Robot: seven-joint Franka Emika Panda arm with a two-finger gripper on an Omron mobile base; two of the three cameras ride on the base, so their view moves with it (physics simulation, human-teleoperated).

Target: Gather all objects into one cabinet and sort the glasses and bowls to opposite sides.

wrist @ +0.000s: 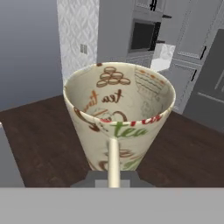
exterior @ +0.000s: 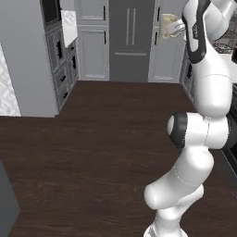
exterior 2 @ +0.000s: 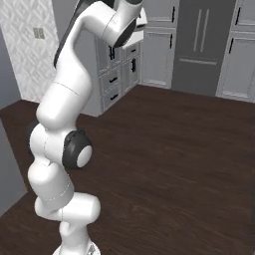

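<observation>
Dark wood floor and grey cupboards surround the arm, whose pincer is clamped on the cream mug, carried high with no shelf in sight, so I judge the gathering unfinished.

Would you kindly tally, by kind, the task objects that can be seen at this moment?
Mugs: 1, the cream mug with tea lettering, held in the shut tool above the dark wood floor.
Cups: 0
Bowls: 0
Total: 1
</observation>
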